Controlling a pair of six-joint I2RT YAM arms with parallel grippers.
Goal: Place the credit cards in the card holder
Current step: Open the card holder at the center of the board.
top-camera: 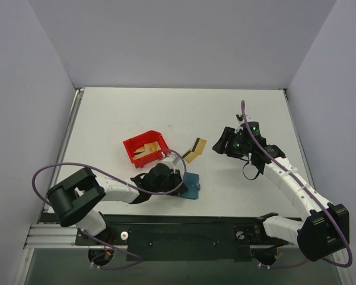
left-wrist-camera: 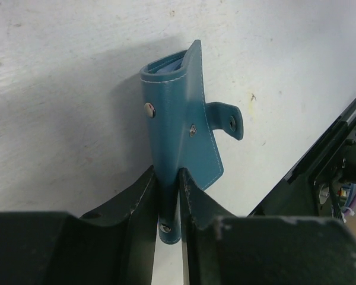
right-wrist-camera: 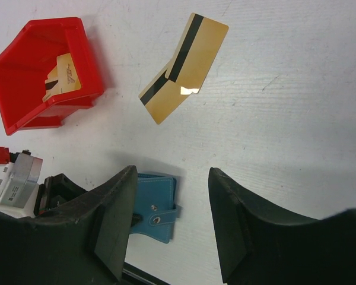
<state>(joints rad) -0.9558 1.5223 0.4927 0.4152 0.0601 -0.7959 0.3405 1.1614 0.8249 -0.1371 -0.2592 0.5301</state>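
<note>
Left wrist view: the card holder (left-wrist-camera: 178, 119) stands on edge between the fingers (left-wrist-camera: 130, 217) of my left claw (left-wrist-camera: 168, 184), with its snap tab hanging loose and its fold gaping slightly at the far end.
Left claw: my fingers sit close on both sides of the holder's near end. I cannot tell whether they press it or only flank it.
Right claw (right-wrist-camera: 173, 172): spread and empty, hovering above the counter (right-wrist-camera: 296, 119).
Holder's place: by the counter's near edge, about midway along it.
Credit cards (right-wrist-camera: 187, 65): two lie overlapped toward the counter's middle, apart from the holder. More sit in the red bin (right-wrist-camera: 24, 71) beside them.
Step in hand: I judge I am readying the holder, and no card is in it yet.
Next move: my left claw should let go of the holder and go to the red bin for a card, which is awkward with thin cards lying flat. It should then line that card up with a slot while the holder lies on the counter.
</note>
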